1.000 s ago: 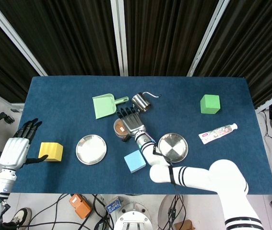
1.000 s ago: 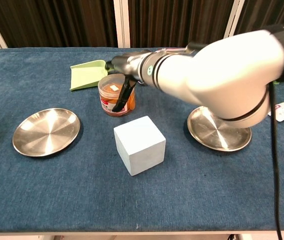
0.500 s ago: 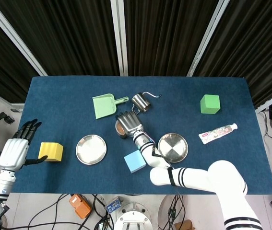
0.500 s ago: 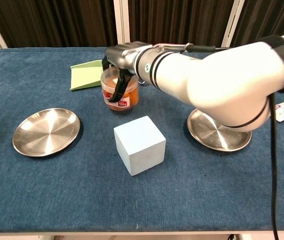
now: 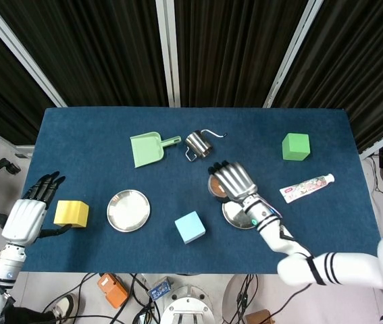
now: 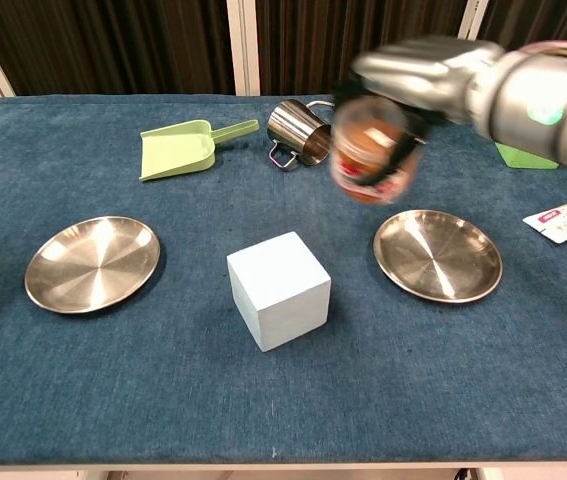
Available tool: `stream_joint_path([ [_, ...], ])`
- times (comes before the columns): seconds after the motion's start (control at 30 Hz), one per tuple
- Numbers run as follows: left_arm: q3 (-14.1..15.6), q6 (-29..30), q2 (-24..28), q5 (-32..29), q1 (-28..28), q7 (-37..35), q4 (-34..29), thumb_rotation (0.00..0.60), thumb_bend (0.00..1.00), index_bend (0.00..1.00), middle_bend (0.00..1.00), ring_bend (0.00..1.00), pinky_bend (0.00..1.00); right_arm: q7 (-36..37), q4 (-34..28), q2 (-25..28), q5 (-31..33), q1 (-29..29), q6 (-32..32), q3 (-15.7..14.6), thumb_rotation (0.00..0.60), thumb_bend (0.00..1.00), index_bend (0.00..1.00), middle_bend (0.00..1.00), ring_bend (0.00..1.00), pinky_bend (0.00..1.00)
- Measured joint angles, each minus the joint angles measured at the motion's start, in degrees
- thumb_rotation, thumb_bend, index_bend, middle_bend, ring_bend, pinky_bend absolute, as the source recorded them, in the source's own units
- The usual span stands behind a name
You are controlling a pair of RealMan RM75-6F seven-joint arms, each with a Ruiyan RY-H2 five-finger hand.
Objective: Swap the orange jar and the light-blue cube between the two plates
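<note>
Backdrop is all black pleated curtains (image 5: 103,47) split up by white vertical frame posts (image 5: 167,50). The table's covered in a dark blue felt-looking cloth (image 5: 90,128), and below the near edge there's a pale floor with a tangle of black cables (image 5: 137,291).

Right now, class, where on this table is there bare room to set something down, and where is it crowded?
Both plates are bare: the left plate and the right plate. Open cloth runs along the front edge, before the light-blue cube. It is crowded at the back, where dustpan, metal cup and the right hand holding the orange jar gather.
</note>
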Motion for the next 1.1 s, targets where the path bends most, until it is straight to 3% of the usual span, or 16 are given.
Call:
stream_joint_path([
  [0.2,0.1,-0.9,-0.6,-0.2,-0.3,2.1,-0.8,0.600,0.03,0.00,0.00,0.02,0.19,5.6,3.2,0.8,-4.5,-3.8,-1.7,-3.9,0.600,0.52,0.71,0.71,0.69,0.79],
  [0.3,0.0,-1.2,-0.8,-0.5,-0.4,2.9,-1.1,0.600,0.03,0.00,0.00,0.02,0.19,6.8,5.9,-0.2,-6.2,-4.8,-3.0,-4.7,0.600,0.52,0.60,0.64,0.61,0.71],
  [0.4,0.1,-1.5,-1.0,-0.7,-0.4,3.5,-1.3,0.600,0.03,0.00,0.00,0.02,0.19,8.1,7.2,-0.7,-6.6,-5.5,-5.2,-5.0,0.600,0.52,0.39,0.47,0.46,0.58],
  [0.47,0.1,-1.7,-1.0,-0.8,-0.5,3.8,-1.4,0.600,0.03,0.00,0.00,0.02,0.19,8.8,7.3,-0.6,-6.4,-5.6,-6.5,-5.1,0.600,0.49,0.20,0.33,0.33,0.48],
  [0.53,0.2,-1.8,-1.1,-0.6,-0.5,4.0,-1.5,0.600,0.03,0.00,0.00,0.02,0.19,9.6,7.0,0.1,-6.1,-5.8,-8.3,-5.1,0.598,0.36,0.04,0.19,0.20,0.39],
  [0.57,0.3,-1.9,-1.1,-0.5,-0.6,4.1,-1.6,0.600,0.03,0.00,0.00,0.02,0.19,9.9,6.6,0.5,-6.1,-5.9,-8.8,-5.1,0.578,0.30,0.00,0.13,0.14,0.36],
  [0.67,0.5,-1.7,-1.2,0.3,-0.6,4.4,-2.1,0.600,0.03,0.00,0.00,0.02,0.19,10.5,4.8,1.9,-6.3,-6.6,-9.0,-5.2,0.496,0.22,0.00,0.02,0.03,0.28],
  [0.77,1.0,-1.3,-1.3,1.9,-0.5,4.5,-2.8,0.600,0.03,0.00,0.00,0.02,0.19,11.5,2.7,3.6,-8.1,-7.9,-7.8,-5.4,0.464,0.19,0.00,0.00,0.00,0.22],
  [0.97,2.7,-0.7,-2.0,7.1,-0.5,5.4,-6.6,0.600,0.04,0.00,0.00,0.02,0.19,15.3,-0.8,7.8,-15.5,-11.9,-2.3,-6.9,0.442,0.18,0.00,0.00,0.00,0.09],
  [1.1,3.6,-3.6,-3.9,8.8,-1.8,8.1,-10.9,0.600,0.04,0.00,0.00,0.02,0.19,18.0,-1.6,10.7,-22.5,-16.9,5.7,-9.1,0.445,0.18,0.00,0.00,0.00,0.01],
])
